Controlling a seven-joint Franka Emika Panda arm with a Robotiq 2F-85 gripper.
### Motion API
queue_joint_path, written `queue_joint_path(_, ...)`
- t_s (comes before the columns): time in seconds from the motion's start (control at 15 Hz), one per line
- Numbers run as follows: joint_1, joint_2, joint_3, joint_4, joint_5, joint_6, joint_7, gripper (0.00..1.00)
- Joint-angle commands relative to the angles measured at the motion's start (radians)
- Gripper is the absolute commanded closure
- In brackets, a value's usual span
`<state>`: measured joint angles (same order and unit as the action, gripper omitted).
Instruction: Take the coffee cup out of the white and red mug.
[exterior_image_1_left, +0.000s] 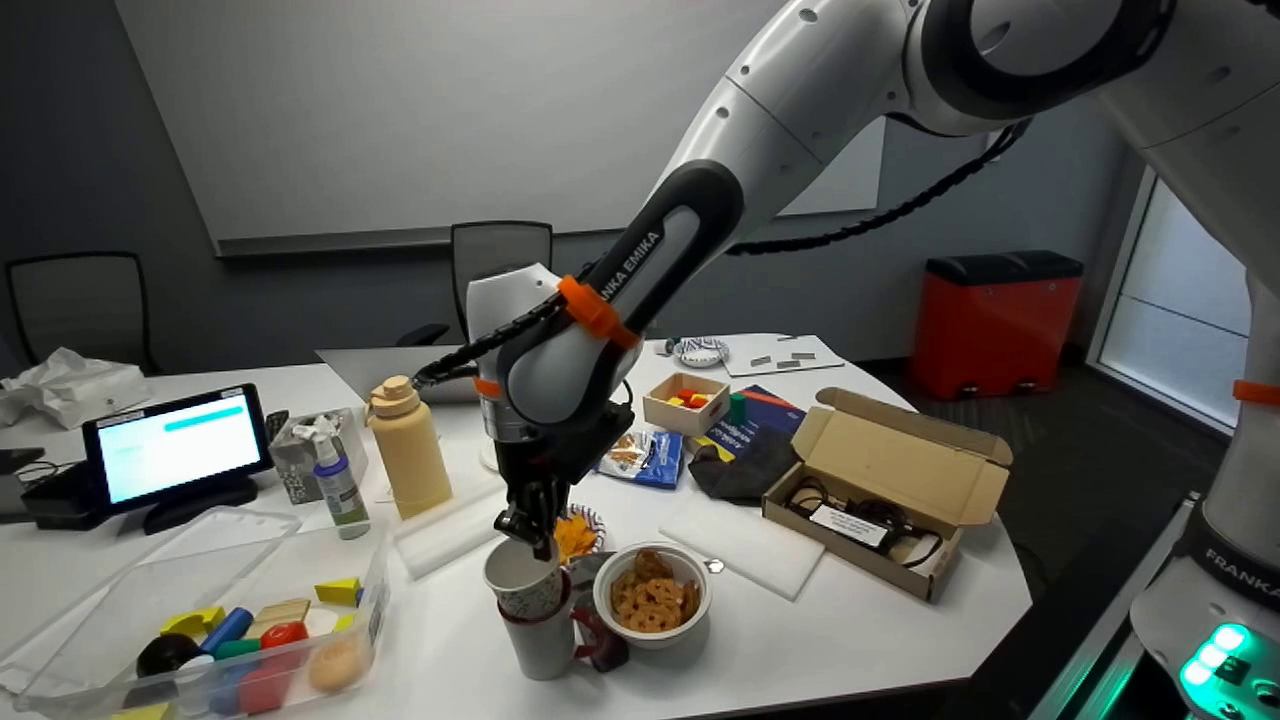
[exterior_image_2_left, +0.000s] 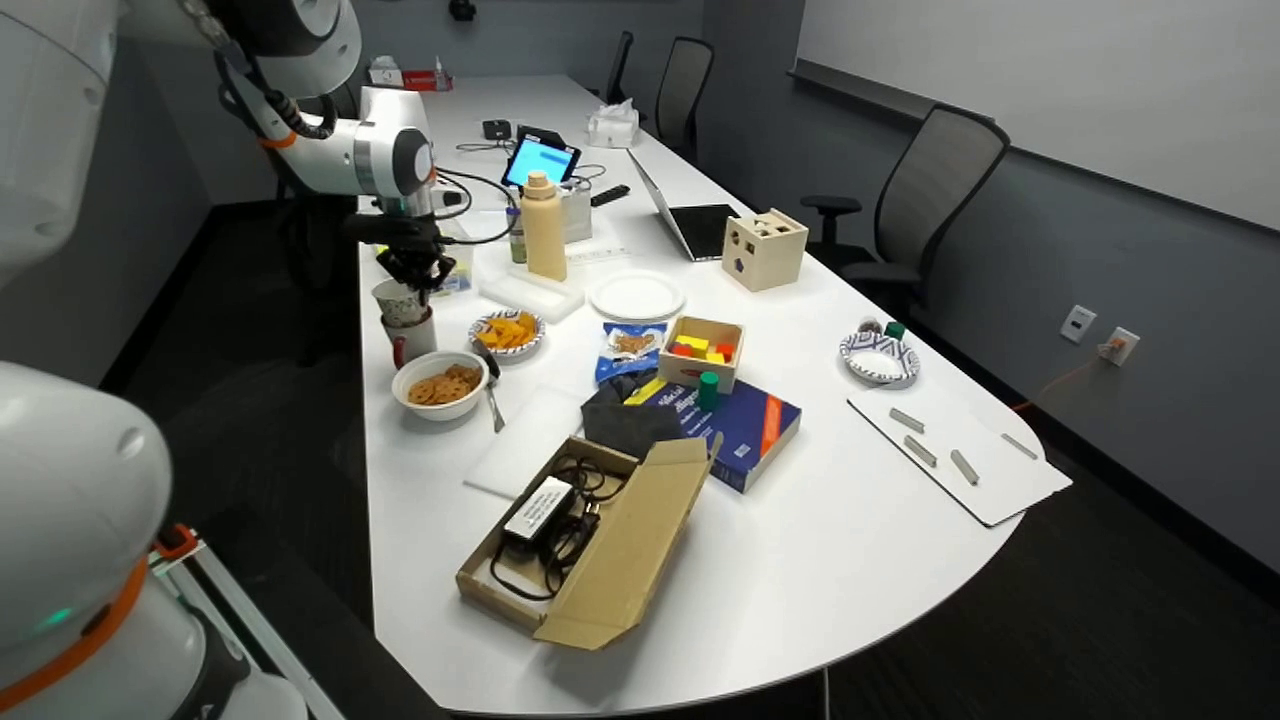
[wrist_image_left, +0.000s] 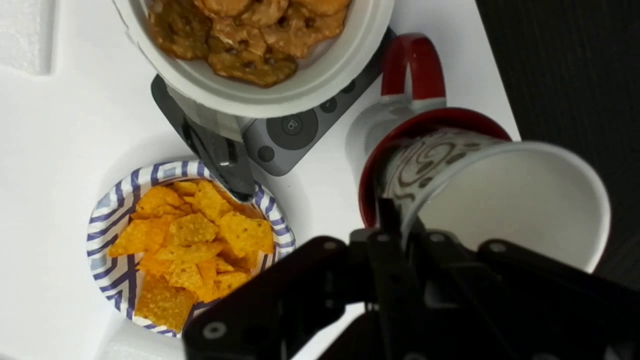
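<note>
The coffee cup (wrist_image_left: 510, 200) is white inside with a brown swirl pattern outside. It sticks up out of the white and red mug (wrist_image_left: 369, 175), its lower part hidden inside. The cup also shows in both exterior views (exterior_image_1_left: 530, 598) (exterior_image_2_left: 398, 303), standing above the mug (exterior_image_1_left: 545, 648) (exterior_image_2_left: 415, 338). The mug has a red rim and red handle and stands on the table. My gripper (wrist_image_left: 400, 220) is shut on the cup's rim, one finger inside and one outside. The gripper also shows in both exterior views (exterior_image_1_left: 540, 535) (exterior_image_2_left: 425, 285), pointing down at the rim.
A white bowl of brown snacks (wrist_image_left: 345, 80) and a dark remote (wrist_image_left: 295, 135) lie close to the mug. A striped bowl of orange chips (wrist_image_left: 100, 250) is nearby. A clear bin (exterior_image_1_left: 375, 600) and tan bottle (exterior_image_1_left: 410, 455) stand farther off. The table edge is near the mug.
</note>
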<state>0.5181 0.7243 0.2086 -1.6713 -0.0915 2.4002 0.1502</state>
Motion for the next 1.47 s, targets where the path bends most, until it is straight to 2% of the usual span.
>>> queue_joint_path(0.0, -0.002, -0.046, 0.005, 0.025, -0.01, -0.088, -0.001, 0.99)
queue_joint_path(0.2, -0.022, -0.096, 0.006, 0.025, 0.002, -0.123, -0.002, 0.99)
queue_joint_path(0.4, -0.095, -0.176, 0.028, -0.006, 0.074, -0.155, -0.031, 0.99)
queue_joint_path(0.73, -0.16, -0.236, -0.066, -0.032, 0.043, -0.089, 0.066, 0.99)
queue_joint_path(0.87, -0.182, -0.206, -0.098, -0.035, 0.026, -0.013, 0.077, 0.99)
queue_joint_path(1.07, -0.225, -0.134, -0.113, -0.022, 0.059, 0.089, 0.071, 0.99)
queue_joint_path(1.4, -0.263, 0.015, -0.124, 0.059, 0.066, 0.183, 0.039, 0.99)
